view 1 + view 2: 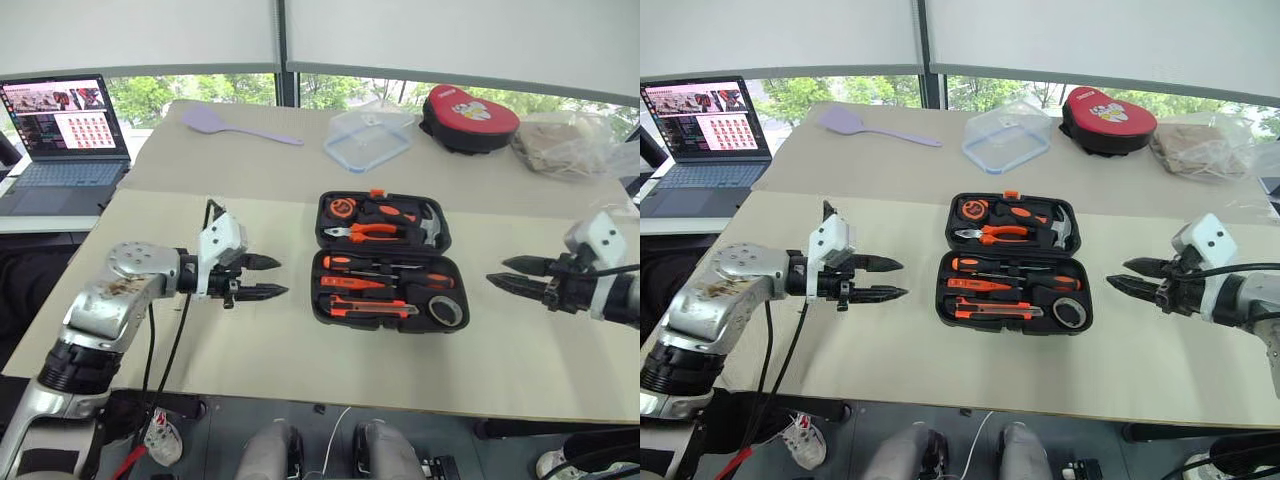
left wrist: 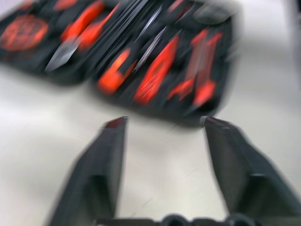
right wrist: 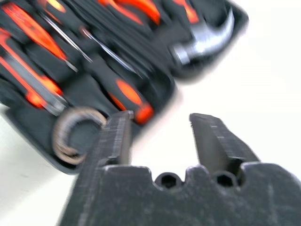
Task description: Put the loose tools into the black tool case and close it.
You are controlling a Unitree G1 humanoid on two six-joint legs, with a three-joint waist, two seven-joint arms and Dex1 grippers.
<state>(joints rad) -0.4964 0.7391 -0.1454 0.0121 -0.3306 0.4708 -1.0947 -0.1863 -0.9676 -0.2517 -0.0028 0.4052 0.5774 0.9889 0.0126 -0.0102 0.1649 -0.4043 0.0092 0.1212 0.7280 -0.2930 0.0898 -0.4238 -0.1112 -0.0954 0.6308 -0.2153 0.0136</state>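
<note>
The black tool case [image 1: 384, 262] is lying open and flat in the middle of the table [image 1: 250, 340], its orange latch [image 1: 377, 193] pointing away from the robot. The loose tools are already sitting in the near half: the three screwdrivers [image 1: 375, 272] are lying side by side in their slots, the utility knife [image 1: 372, 306] is resting along the near edge, and the roll of tape [image 1: 446, 312] is sitting in the near right corner. The far half is holding the pliers [image 1: 372, 232], the hammer [image 1: 430, 228] and the tape measure [image 1: 342, 208]. So the packing part is looking finished, as far as these views are showing, and what is remaining is folding one half over the other and snapping the latch.

The left pincer [image 1: 264, 278] is hovering just above the table to the left of the case, well apart from it, pointing in towards it and slightly down. Its two fingers are standing parted with nothing between them, as the left wrist view is making plain. The right pincer [image 1: 520, 275] is mirroring it on the other side of the case, also pointing inward and a little downward, its fingers likewise spread and gripping nothing. Neither is touching the case; both seem to be lining up on its two short sides, probably to lift and shut a half.
</note>
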